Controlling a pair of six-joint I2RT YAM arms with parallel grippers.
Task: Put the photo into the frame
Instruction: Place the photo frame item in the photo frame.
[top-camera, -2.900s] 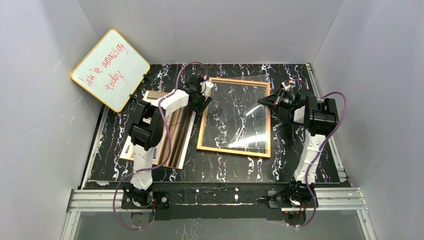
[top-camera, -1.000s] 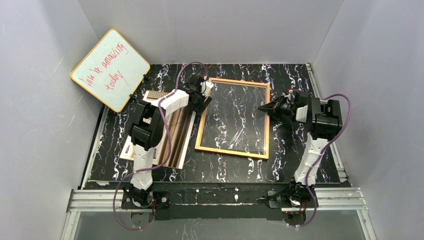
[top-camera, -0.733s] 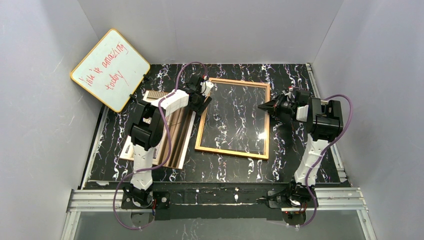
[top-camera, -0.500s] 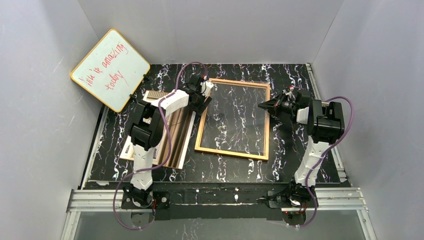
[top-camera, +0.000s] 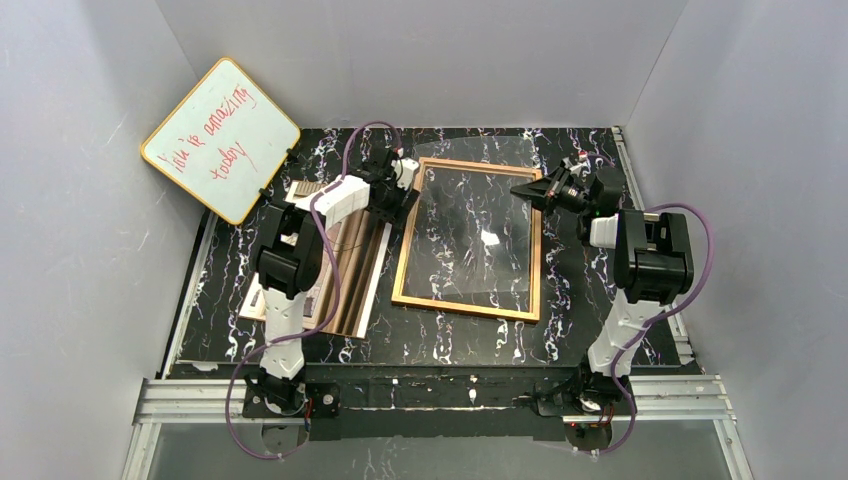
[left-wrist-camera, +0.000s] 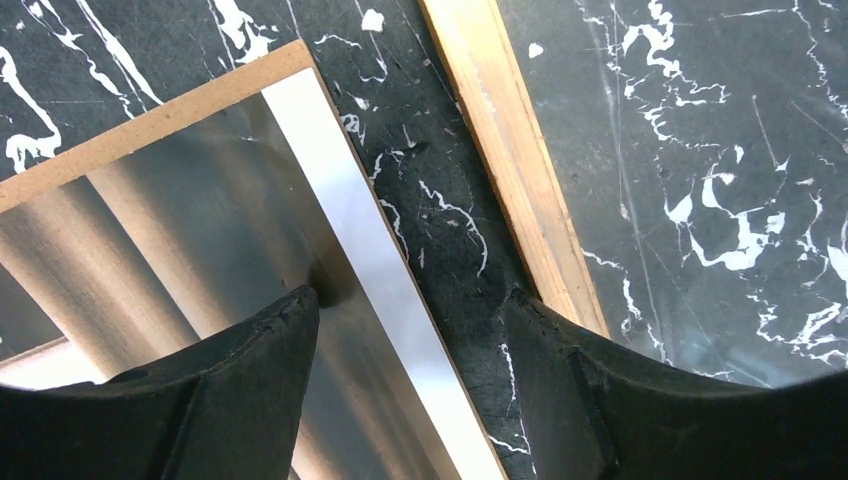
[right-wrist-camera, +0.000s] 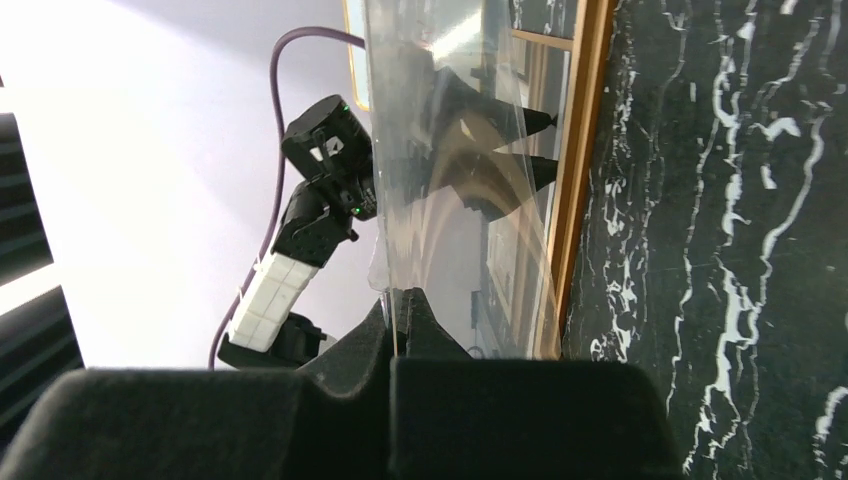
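Since the earlier view from above, the right gripper (top-camera: 522, 189) has mainly risen and the left gripper has stayed nearly still. The thin-edged rectangular orange-brown wooden frame (top-camera: 465, 304) lies flat on the black white-veined marble table (top-camera: 450, 345). The right gripper's fingers are pressed together on the edge of the thin clear pane (top-camera: 470, 215). From the right wrist the pane (right-wrist-camera: 440, 150) stands tilted up out of the frame (right-wrist-camera: 578, 150), gripped between the closed fingers (right-wrist-camera: 400, 295), and from above its far edge pokes beyond the frame's far rail. The left gripper (top-camera: 400, 185) hangs by the frame's far left corner, its fingers spread wide with nothing between them (left-wrist-camera: 410, 300). One finger is over the large paper photo (left-wrist-camera: 200, 230) of brown-grey curtains; whether it touches the print cannot be told. The other is over the strip of bare table beside the frame's left rail (left-wrist-camera: 520, 170). The photo (top-camera: 345, 260) lies flat just left of the frame, under the left arm, on a plain brown fibreboard back (left-wrist-camera: 150, 125). A yellow-edged whiteboard (top-camera: 220, 140) with red handwriting leans against the far left wall.
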